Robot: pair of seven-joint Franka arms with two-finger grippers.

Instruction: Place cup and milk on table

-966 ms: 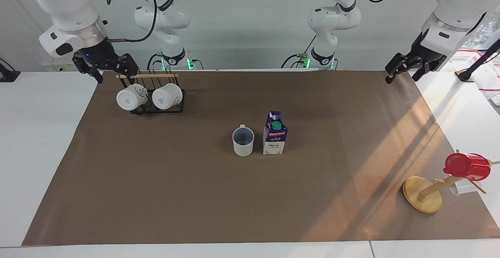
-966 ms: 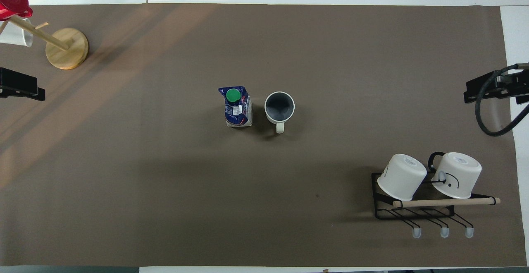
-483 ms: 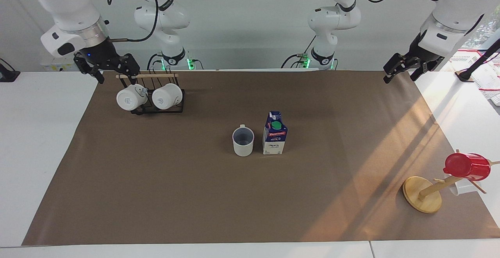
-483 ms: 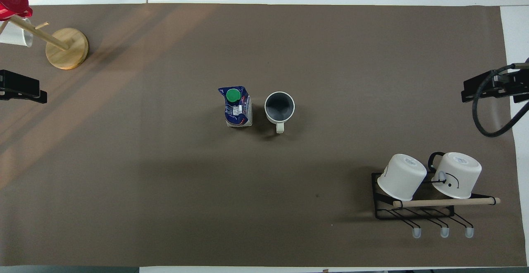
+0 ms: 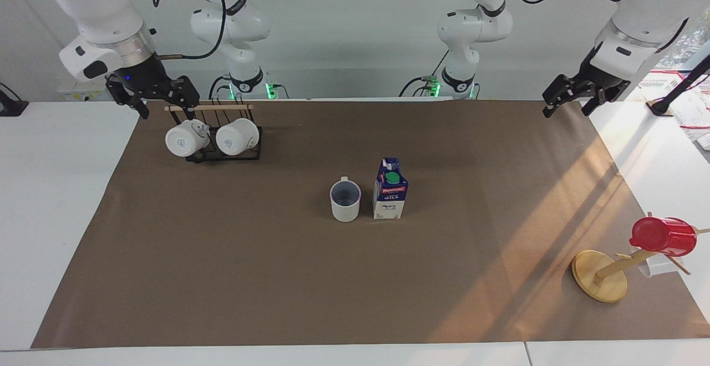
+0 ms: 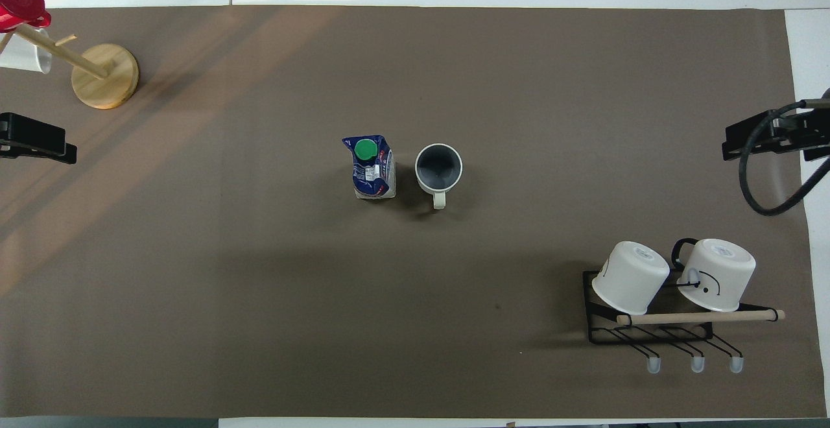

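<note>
- Cup (image 5: 345, 201) upright near the middle of the counter (image 5: 222, 277), on the brown paper (image 6: 259, 324), handle turned toward the robots.
- Milk (image 5: 390, 196) upright just beside the cup, a narrow gap between them, on the side toward the left arm's end.
- Left tool (image 5: 567, 101) raised over the paper's edge at the left arm's end, fingers apart, holding nothing.
- Right tool (image 5: 161, 98) raised over the paper's edge at the right arm's end, beside the black rack (image 5: 224, 152), fingers spread, empty.
- Two white mugs (image 5: 213, 137) tipped on that rack.
- Red cup (image 5: 663, 236) hung on the wooden mug tree (image 5: 602, 277).
</note>
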